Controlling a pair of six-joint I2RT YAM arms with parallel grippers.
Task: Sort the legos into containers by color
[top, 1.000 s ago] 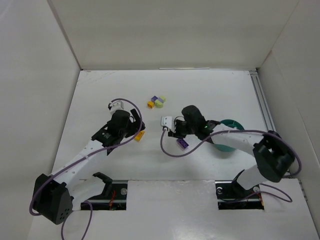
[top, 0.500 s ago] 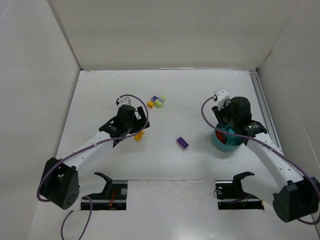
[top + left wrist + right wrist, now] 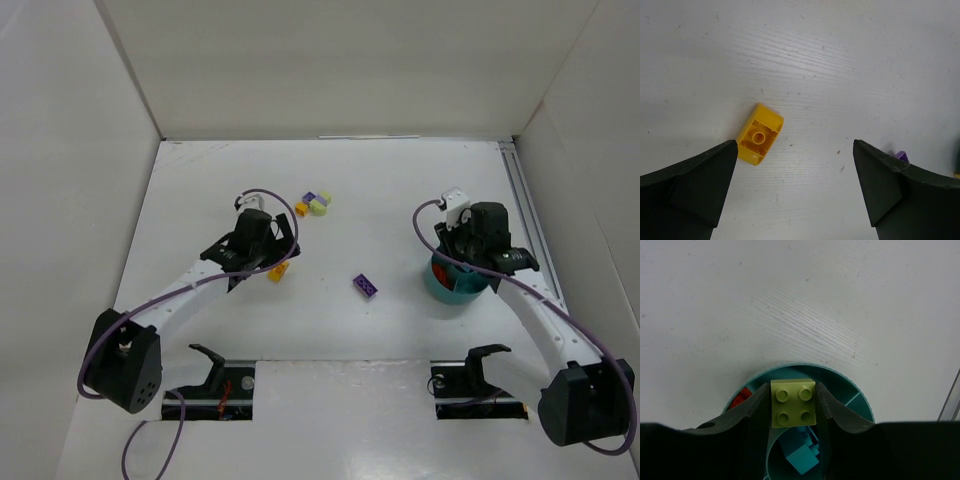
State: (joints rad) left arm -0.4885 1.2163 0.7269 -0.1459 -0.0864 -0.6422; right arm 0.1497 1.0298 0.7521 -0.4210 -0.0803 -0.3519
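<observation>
My right gripper (image 3: 793, 399) is shut on a pale green lego (image 3: 793, 403), studs up, held above the round teal container (image 3: 850, 385). Teal legos (image 3: 801, 454) lie in its central cup and an orange-red piece (image 3: 741, 397) shows in a left compartment. From above, the right gripper (image 3: 470, 250) hovers over the container (image 3: 440, 287). My left gripper (image 3: 795, 150) stands open over the table; a yellow lego (image 3: 759, 133) lies hollow side up close by its left fingertip. In the top view that yellow lego (image 3: 279, 271) is beside the left gripper (image 3: 262, 250). A purple lego (image 3: 365, 286) lies mid-table.
A small cluster of purple, yellow and pale green legos (image 3: 314, 204) sits further back on the table. A rail (image 3: 524, 200) runs along the right edge. White walls enclose the table on three sides. A purple sliver (image 3: 900, 155) peeks past my left gripper's right finger.
My right arm has swung from the table's middle to over the teal container, carrying the pale green lego. My left gripper has shifted slightly up and right near the yellow lego.
</observation>
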